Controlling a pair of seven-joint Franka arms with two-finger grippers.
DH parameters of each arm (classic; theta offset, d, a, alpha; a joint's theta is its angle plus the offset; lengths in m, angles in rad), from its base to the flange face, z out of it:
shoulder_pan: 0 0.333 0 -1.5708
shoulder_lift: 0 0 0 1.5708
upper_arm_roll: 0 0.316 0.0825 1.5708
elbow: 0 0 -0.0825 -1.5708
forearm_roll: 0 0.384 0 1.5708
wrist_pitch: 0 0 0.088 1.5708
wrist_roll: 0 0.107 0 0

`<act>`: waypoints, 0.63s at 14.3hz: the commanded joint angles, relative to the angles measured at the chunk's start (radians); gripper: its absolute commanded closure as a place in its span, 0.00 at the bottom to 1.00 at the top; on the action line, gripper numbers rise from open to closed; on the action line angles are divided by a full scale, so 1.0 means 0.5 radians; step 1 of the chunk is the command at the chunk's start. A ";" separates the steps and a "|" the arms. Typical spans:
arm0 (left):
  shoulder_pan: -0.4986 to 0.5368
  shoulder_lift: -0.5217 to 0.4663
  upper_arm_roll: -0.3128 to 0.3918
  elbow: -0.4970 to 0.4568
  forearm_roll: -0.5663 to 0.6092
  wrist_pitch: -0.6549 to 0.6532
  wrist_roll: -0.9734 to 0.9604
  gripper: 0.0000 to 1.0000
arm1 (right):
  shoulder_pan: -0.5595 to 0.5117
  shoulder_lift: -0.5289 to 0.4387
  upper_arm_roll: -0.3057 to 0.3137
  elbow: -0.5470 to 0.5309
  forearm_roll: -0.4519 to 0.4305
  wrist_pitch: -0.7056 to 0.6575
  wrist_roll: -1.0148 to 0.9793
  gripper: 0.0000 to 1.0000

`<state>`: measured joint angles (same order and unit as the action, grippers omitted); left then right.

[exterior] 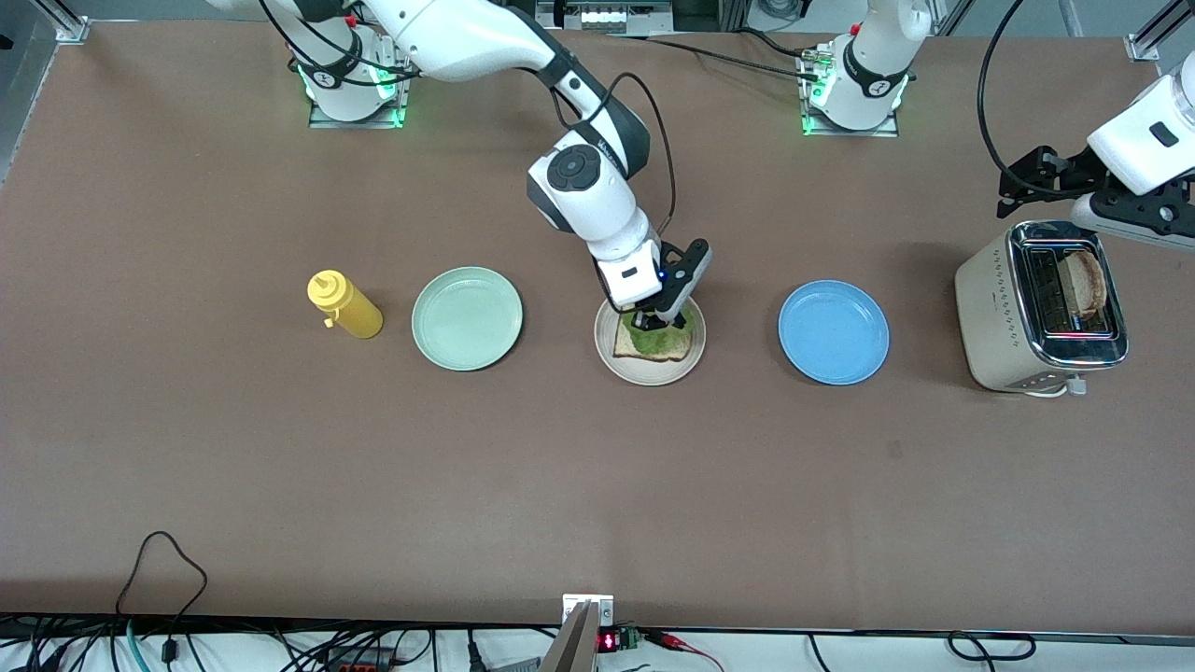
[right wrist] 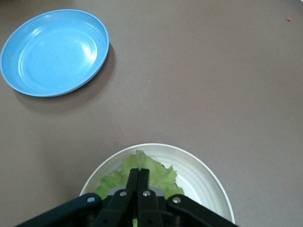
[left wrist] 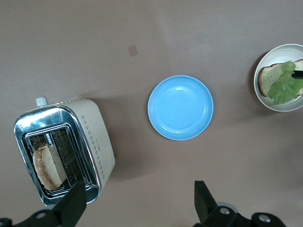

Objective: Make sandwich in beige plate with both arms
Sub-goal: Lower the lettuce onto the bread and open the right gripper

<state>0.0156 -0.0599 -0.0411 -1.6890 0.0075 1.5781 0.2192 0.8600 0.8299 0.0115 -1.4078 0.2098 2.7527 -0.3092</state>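
The beige plate (exterior: 651,378) sits mid-table and carries one slice of toasted bread (exterior: 679,352) with a green lettuce leaf (exterior: 655,344) lying on it. My right gripper (exterior: 656,324) is down over the plate, shut on the lettuce leaf (right wrist: 161,176), whose edge is pinched between the tips (right wrist: 138,172). A second slice of bread (exterior: 1088,280) stands in a slot of the cream toaster (exterior: 1004,317) at the left arm's end. My left gripper (exterior: 1022,187) hovers over the toaster, open and holding nothing (left wrist: 138,196). The left wrist view shows that slice (left wrist: 47,166) in the toaster (left wrist: 92,137).
A blue plate (exterior: 833,332) lies between the beige plate and the toaster. A pale mint-green plate (exterior: 467,318) and a yellow squeeze bottle (exterior: 344,304) lie toward the right arm's end. Cables run along the table edge nearest the front camera.
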 commanded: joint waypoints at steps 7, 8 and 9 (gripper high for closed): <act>-0.004 -0.012 -0.007 0.031 0.040 -0.039 -0.018 0.00 | -0.035 -0.040 -0.032 0.067 -0.012 -0.099 0.039 1.00; -0.004 -0.012 -0.010 0.034 0.040 -0.039 -0.018 0.00 | -0.033 -0.049 -0.032 0.070 -0.015 -0.154 0.038 1.00; -0.004 -0.012 -0.007 0.034 0.040 -0.039 -0.015 0.00 | -0.029 -0.046 -0.032 0.070 -0.018 -0.155 0.038 1.00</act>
<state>0.0156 -0.0599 -0.0411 -1.6890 0.0075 1.5781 0.2192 0.8480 0.8269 -0.0062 -1.3755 0.2098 2.7168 -0.3031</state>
